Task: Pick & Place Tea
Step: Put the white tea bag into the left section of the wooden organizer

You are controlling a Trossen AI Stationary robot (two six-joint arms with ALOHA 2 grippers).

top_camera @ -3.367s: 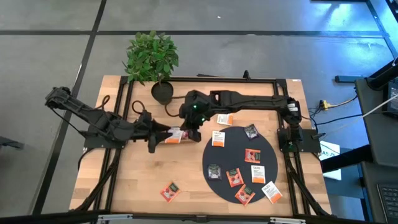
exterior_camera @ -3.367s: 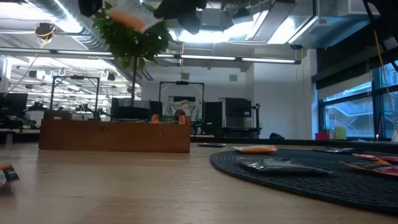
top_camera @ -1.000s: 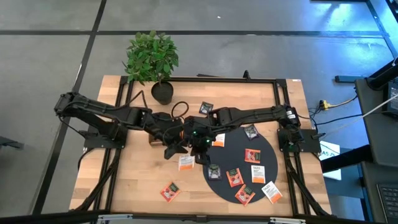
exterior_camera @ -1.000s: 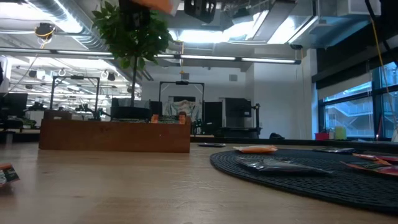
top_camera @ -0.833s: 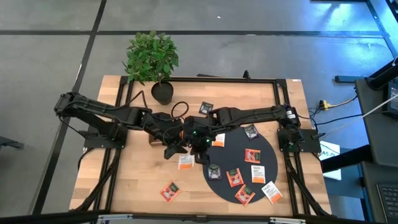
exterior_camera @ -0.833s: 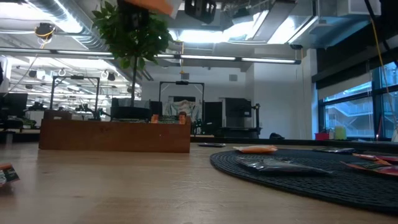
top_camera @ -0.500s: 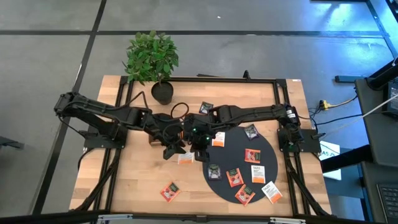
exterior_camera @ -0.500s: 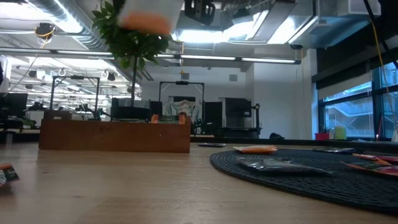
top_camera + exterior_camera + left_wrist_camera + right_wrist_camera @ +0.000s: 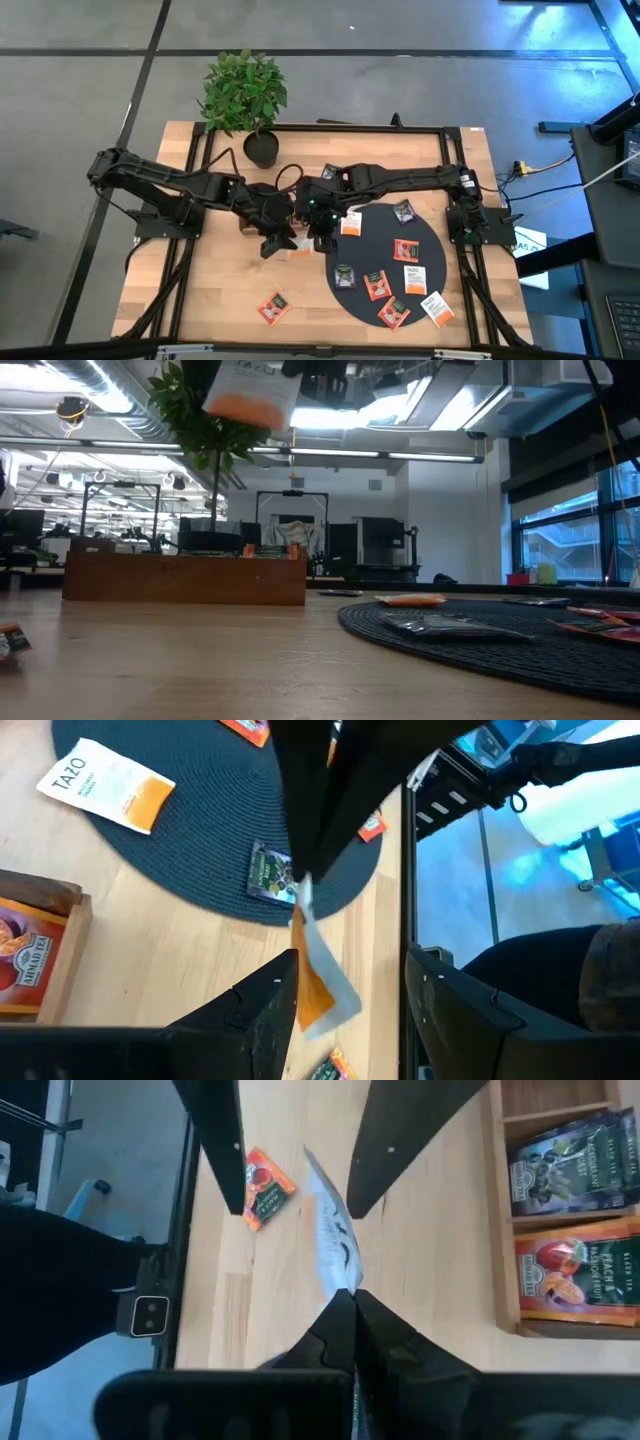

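While both dark arms reach toward the middle of the pale wooden table (image 9: 220,290), the high view shows the right gripper (image 9: 322,235) and the left gripper (image 9: 278,240) meeting just beside the edge of the large round black woven mat (image 9: 425,250). A white sachet with an orange band (image 9: 298,251) peeks out between them, above the tabletop. More tea sachets (image 9: 380,285) lie scattered on the mat, one red-orange sachet (image 9: 272,307) lies alone on the wood near the front edge, and a green potted plant (image 9: 245,95) stands at the table's far side.

From the low view, the held sachet (image 9: 250,395) hangs high above the table, with the brown wooden tray (image 9: 185,578) standing behind and the mat (image 9: 500,640) with flat sachets to the right.

Through the left wrist camera, the left gripper (image 9: 345,990) stands wide, its fingers (image 9: 275,1005) on either side of the sachet (image 9: 318,985) without pressing it. A dark grey sachet (image 9: 268,875) and a white one printed TAZO (image 9: 105,788) rest on the mat.

Through the right wrist camera, the right gripper (image 9: 345,1305) is pinched tight on the sachet's (image 9: 330,1240) edge, the left arm's two fingers (image 9: 215,1140) spread around its other end. The tray's compartments (image 9: 565,1210) hold red-orange and dark sachets.
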